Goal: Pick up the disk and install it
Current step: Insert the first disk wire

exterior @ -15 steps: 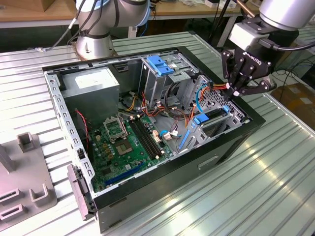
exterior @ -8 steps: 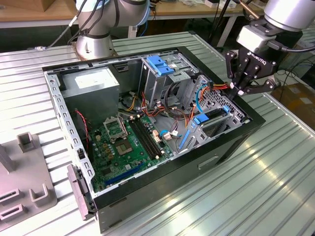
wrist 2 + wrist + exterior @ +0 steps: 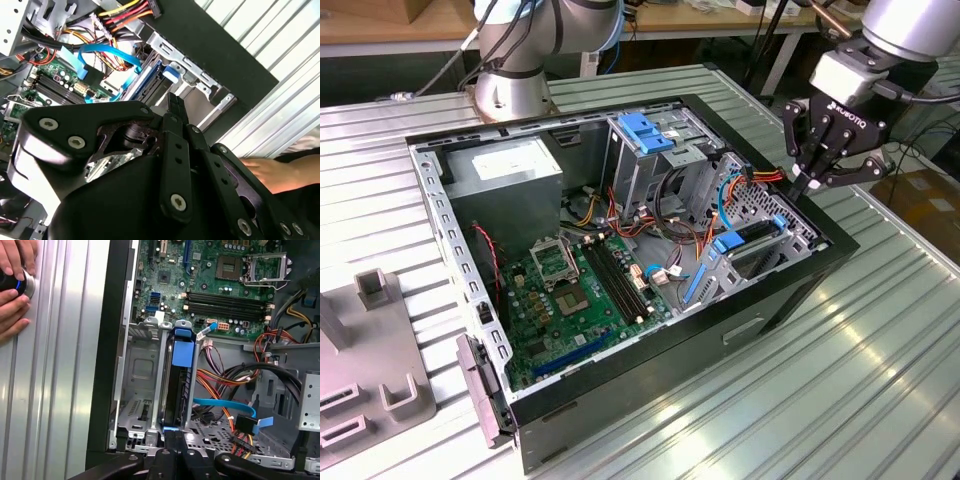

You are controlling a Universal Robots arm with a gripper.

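The disk [image 3: 757, 236] stands on edge in a slot of the metal drive cage at the open computer case's corner, on the exterior view's right. In the first wrist view the disk [image 3: 176, 390] shows a black body framed by a blue carrier, with an empty bay beside it. My gripper [image 3: 804, 188] hangs just above and outside the disk's outer end. Its fingers are shut together with nothing between them. The shut gripper [image 3: 172, 436] sits close to the carrier's end, and I cannot tell whether it touches. In the second wrist view the gripper [image 3: 173, 100] points at the disk [image 3: 151, 84].
The case [image 3: 780, 300] lies open on a ribbed metal table, with motherboard [image 3: 570, 290], grey power supply box [image 3: 505, 165], blue-handled cage [image 3: 645, 130] and loose cables [image 3: 225, 377] inside. A person's hand [image 3: 12, 285] rests on a round knob beside the case. Grey fixtures [image 3: 370, 370] stand at the exterior view's left.
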